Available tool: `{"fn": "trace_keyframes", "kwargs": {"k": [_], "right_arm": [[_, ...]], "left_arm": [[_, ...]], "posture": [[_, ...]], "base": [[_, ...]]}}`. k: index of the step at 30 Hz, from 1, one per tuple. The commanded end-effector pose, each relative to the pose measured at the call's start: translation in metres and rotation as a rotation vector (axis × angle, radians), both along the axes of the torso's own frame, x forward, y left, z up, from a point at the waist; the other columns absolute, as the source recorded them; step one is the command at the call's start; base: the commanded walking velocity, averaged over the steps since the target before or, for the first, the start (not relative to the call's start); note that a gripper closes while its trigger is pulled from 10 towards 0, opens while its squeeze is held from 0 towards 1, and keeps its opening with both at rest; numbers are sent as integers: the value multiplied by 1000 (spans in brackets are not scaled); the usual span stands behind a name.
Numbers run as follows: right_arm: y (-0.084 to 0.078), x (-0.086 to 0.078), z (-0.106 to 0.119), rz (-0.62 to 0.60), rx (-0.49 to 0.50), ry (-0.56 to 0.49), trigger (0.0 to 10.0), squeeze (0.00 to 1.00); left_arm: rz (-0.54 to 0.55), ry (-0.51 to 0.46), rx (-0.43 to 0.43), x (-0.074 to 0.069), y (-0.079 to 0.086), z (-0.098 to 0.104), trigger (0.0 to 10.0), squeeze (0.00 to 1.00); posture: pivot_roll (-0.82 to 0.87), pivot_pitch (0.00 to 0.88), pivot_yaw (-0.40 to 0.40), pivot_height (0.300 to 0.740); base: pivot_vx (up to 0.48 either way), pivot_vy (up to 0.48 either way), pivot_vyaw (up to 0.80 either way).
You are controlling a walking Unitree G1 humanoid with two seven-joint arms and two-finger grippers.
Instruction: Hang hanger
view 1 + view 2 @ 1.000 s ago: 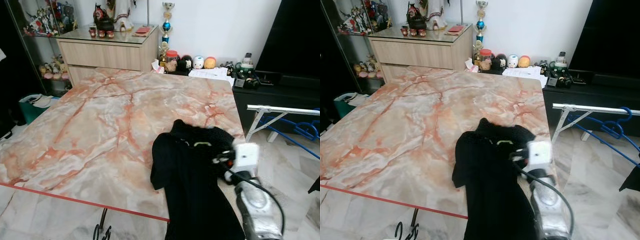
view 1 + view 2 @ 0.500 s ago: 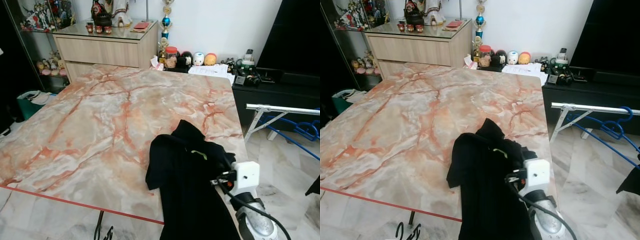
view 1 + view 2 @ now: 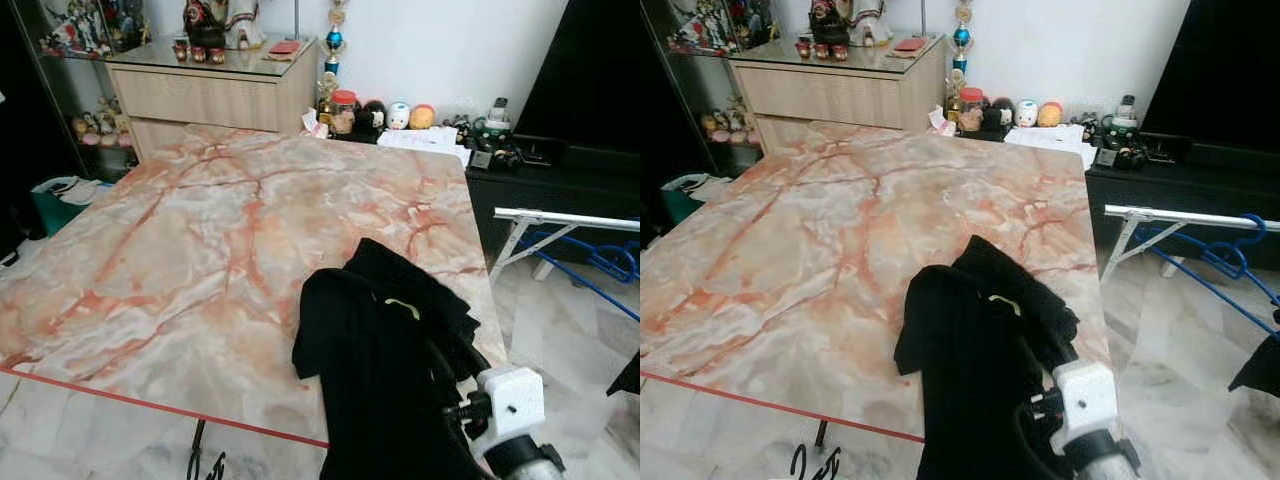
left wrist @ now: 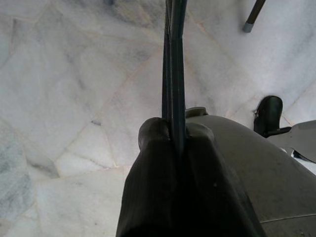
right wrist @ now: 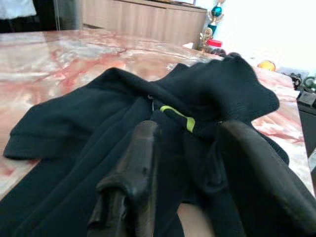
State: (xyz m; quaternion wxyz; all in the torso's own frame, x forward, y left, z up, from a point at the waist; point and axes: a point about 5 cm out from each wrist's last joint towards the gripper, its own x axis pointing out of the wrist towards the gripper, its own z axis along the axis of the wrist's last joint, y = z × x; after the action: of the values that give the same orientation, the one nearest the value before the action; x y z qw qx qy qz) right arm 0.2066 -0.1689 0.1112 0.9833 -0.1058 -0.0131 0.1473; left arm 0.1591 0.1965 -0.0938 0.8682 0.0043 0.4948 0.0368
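Hanger point(image 4: 174, 74) clamped in left hand point(image 4: 170, 136), above floor.

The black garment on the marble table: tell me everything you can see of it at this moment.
The black garment is a dark knit top, crumpled at the table's near right corner, its lower part hanging over the near edge. A small yellow-green tag shows inside the neck opening, and one sleeve spreads flat to the left on the marble. The collar is bunched up. The right gripper, fingers open, sits low over the fabric just short of the tag; whether it touches cannot be told.
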Motion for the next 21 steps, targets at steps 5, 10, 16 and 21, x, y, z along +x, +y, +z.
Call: {"fn": "trace_keyframes", "kwargs": {"k": [5,10,16,21], "right_arm": [[4,-16,-7,100,-6,125,10000,1000],[12,-31,-28,288,57,335,10000,220],[6,-32,-42,321,99,426,10000,0],[4,-21,-54,238,114,457,10000,0]], "left_arm": [[-6,14,5,-4,3,-1,10000,0],[-16,14,7,-3,2,-1,10000,0],[-14,15,5,-4,2,-1,10000,0],[-19,21,4,-5,2,-2,10000,0]], "posture": [[25,41,-14,740],[34,39,-18,740],[35,39,-20,740],[41,41,-18,740]], "base": [[0,0,0],[0,0,0],[0,0,0],[0,0,0]]}}
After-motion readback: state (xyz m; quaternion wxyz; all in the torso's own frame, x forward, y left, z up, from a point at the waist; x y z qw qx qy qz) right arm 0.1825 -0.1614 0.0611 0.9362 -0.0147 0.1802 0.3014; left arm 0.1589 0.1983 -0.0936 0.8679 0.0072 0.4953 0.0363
